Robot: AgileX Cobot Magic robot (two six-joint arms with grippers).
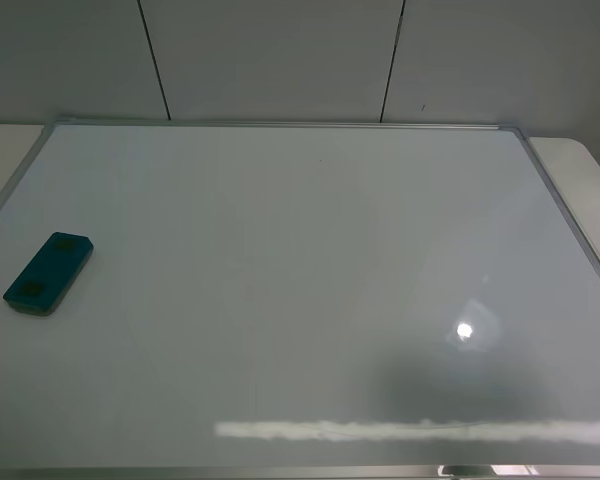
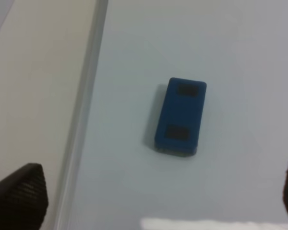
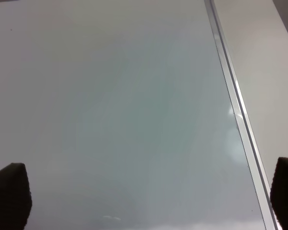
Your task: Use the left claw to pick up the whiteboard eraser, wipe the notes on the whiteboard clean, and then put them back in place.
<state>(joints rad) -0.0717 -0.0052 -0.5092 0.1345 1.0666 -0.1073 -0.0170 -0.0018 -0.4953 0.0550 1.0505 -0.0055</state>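
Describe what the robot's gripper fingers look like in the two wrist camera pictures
Only the fingertips show. In the left wrist view, the left claw has black fingertips with a rough, finely ribbed surface and blunt, rounded ends. In the right wrist view, the right gripper looks the same: dark, textured fingertips with rounded corners. No arms, housings, cables or markings appear in any view, including the high camera.
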